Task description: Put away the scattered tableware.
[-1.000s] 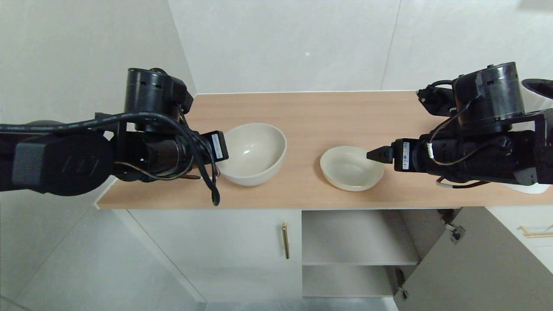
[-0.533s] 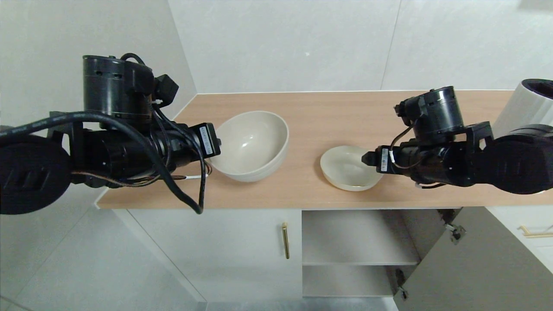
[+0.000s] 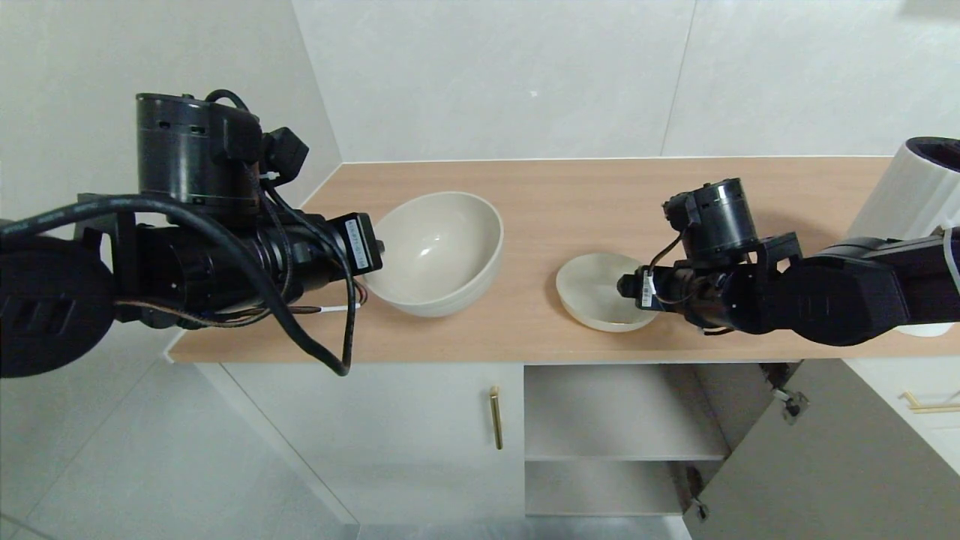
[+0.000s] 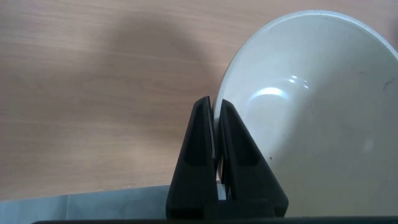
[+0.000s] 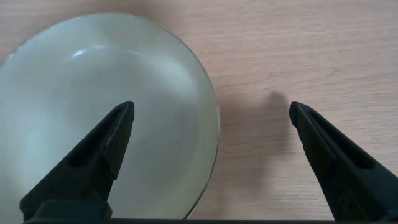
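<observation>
Your left gripper (image 3: 377,250) has lifted the big bowl (image 3: 442,247) by its rim. The bowl now tips on its side, and it may be just off the counter (image 3: 570,195). Your right gripper (image 3: 626,285) has slid in and down to the small bowl (image 3: 592,289). One finger now hangs over that bowl and one over the wood.
</observation>
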